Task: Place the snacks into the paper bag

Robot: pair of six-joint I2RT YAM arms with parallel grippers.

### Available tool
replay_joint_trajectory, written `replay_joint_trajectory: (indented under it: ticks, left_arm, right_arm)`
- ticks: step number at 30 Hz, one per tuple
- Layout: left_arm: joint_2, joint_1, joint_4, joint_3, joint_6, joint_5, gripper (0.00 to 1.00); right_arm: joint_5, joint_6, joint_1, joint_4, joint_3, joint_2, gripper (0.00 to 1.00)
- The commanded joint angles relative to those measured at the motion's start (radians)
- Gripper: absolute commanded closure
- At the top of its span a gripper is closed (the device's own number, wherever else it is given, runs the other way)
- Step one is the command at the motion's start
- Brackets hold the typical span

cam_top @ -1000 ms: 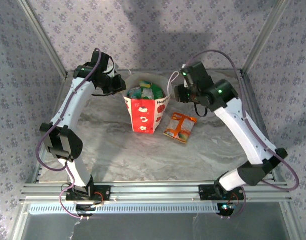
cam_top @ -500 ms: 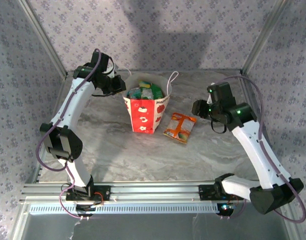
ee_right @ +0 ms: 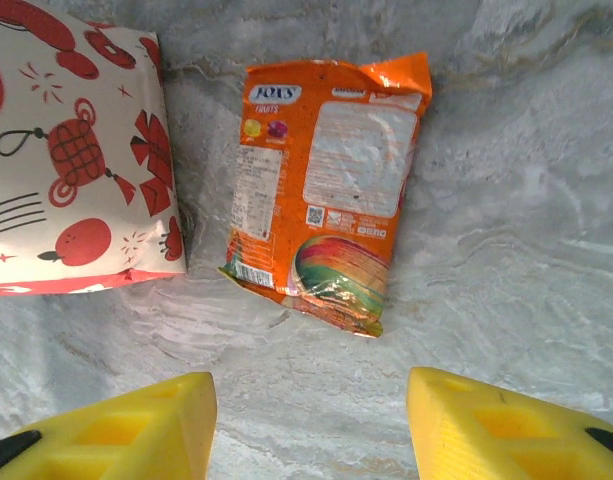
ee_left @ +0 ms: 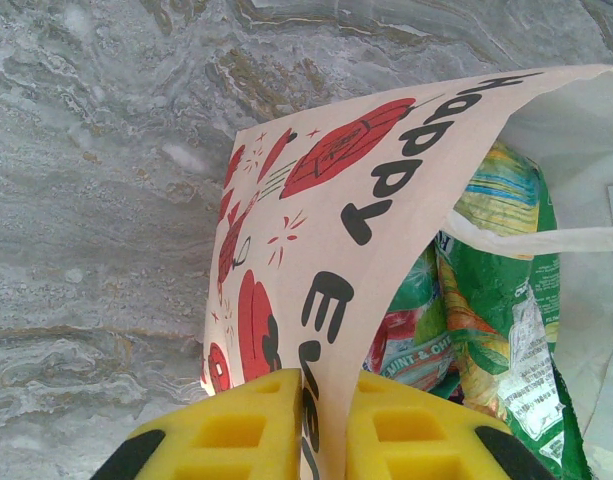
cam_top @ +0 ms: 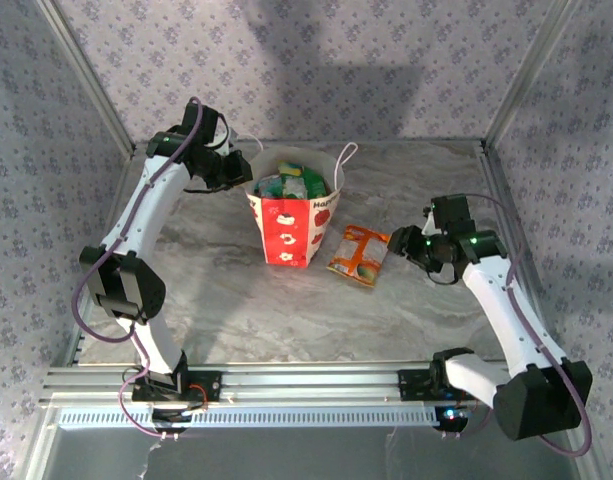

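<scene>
Snacks mostly sat inside the paper bag on the table, its 10 o'clock rim clamped by the left tool, seemingly to keep it open, while the orange packet lay at its 3 o'clock under the right tool's spread jaws.

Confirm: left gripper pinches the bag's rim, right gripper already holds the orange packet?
Not quite. The right wrist view shows the right gripper open and empty, the orange packet lying on the table beside the paper bag. The left gripper does pinch the rim.
</scene>
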Motion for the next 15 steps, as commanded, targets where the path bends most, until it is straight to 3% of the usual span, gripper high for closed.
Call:
replay_joint_trajectory:
  ticks: [1, 9, 12, 15]
  left_arm:
    - [-0.032, 0.008, -0.03, -0.003, 0.0, 0.004, 0.83]
    - [-0.029, 0.008, -0.03, -0.012, -0.001, 0.004, 0.83]
    - [-0.029, 0.008, -0.031, -0.011, 0.001, 0.005, 0.83]
    - [-0.028, 0.008, -0.032, -0.008, 0.004, 0.003, 0.83]
  right_arm:
    - [-0.085, 0.04, -0.023, 0.064, -0.034, -0.017, 0.46]
    - [-0.095, 0.047, -0.047, 0.117, -0.107, 0.027, 0.39]
    - [-0.108, 0.06, -0.048, 0.163, -0.146, 0.055, 0.3]
    - [-0.118, 0.064, -0.048, 0.211, -0.173, 0.087, 0.3]
